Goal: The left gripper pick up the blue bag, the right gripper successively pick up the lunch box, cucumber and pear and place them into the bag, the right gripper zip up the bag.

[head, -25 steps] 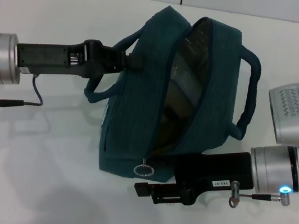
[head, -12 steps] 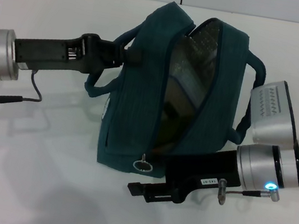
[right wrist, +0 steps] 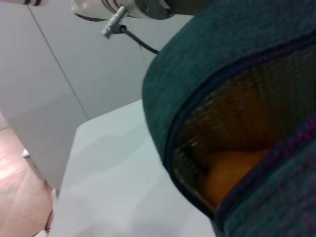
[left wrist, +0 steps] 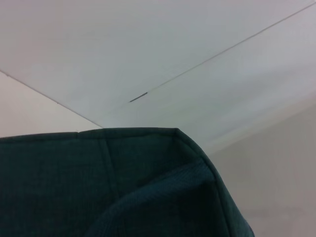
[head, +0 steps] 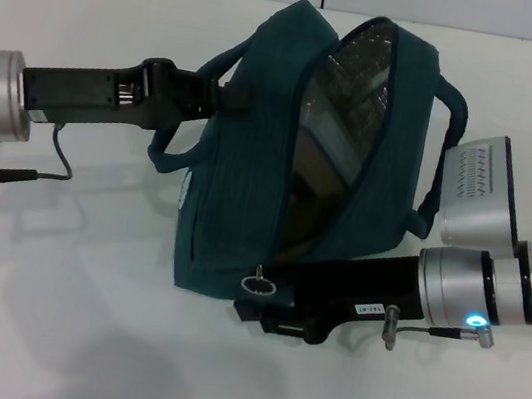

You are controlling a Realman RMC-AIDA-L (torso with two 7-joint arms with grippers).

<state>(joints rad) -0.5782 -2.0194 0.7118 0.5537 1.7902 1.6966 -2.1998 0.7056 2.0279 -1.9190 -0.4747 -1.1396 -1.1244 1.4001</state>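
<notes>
Holding the big dark teal fabric bag [head: 246, 196] by its near loop handle [head: 178, 150] with my left black two-fingered claw [head: 229, 101]; fingers clamped on the strap where it meets the bag's side. Bag sits on the white table [head: 46, 307], mouth gaping, zipper unclosed, silver lining [head: 350, 81] showing inside.

My right black claw [head: 254, 309] is low at the bag's near end, right at the metal ring zipper pull [head: 258, 284]. Its fingers are apart; can't tell whether they have the ring.

Right wrist view looks into the open mouth: the round yellow-orange pear [right wrist: 232, 175] lies inside against the lining. Lunch box and cucumber not discernible in any view; the interior is too dark.

Left wrist view: only teal fabric [left wrist: 98, 187] and a pale wall.
</notes>
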